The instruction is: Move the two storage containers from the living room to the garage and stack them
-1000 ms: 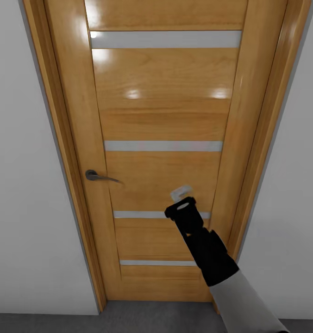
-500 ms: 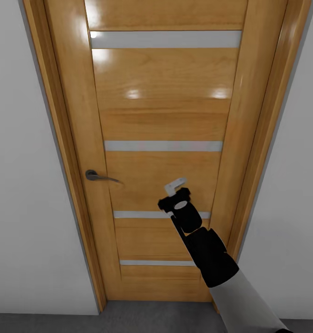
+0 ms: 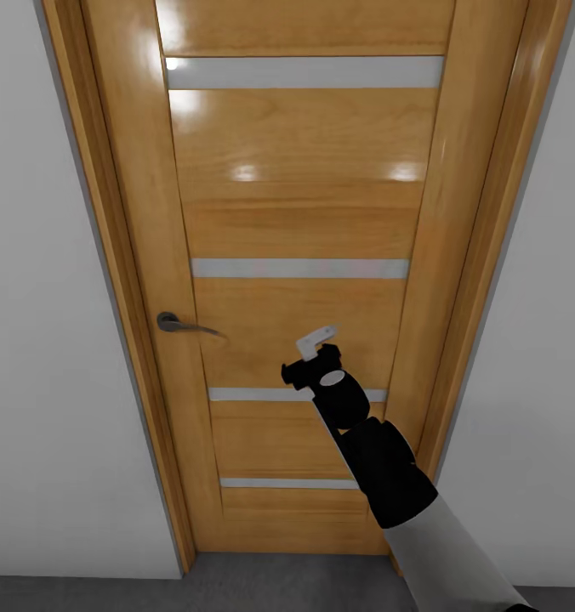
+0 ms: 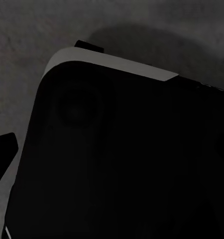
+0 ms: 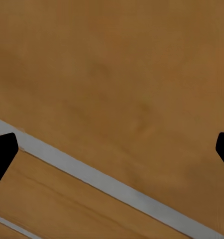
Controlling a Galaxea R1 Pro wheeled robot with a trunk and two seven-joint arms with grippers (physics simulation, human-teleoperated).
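White wall [image 3: 41, 340] on the left, then the frame [image 3: 117, 255], and we are square up against a closed wooden door [image 3: 296, 212], glossy, honey-toned, crossed by pale grey strips [image 3: 300, 268] at intervals. On the door's left side sits a dark metal handle [image 3: 181, 324], lever pointing toward the middle. Moving right, here is the right arm [image 3: 389, 476] reaching up from the lower right, grey sleeve, black forearm, its gripper [image 3: 315, 342] held up at the door panel just above the third strip, well right of the handle and apart from it. In the right wrist view the door's wood [image 5: 112, 74] is close ahead with a grey strip [image 5: 117, 191] running across it on a slant, and one black fingertip [image 5: 1, 152] shows at each side edge, so the right gripper [image 5: 112, 149] is spread wide with nothing between the fingers. Whether the tips touch the wood, I can't tell. The left wrist view looks down on a dark rounded part of the robot's body [image 4: 122, 159] with a light rim, over dark grey floor [image 4: 32, 30]; one black fingertip [image 4: 2, 149] pokes in at the edge, and how far that gripper is open I can't tell. Right of the door: frame again, white wall, and a band of dark floor [image 3: 279, 586] along the bottom. The containers are nowhere to be seen here.
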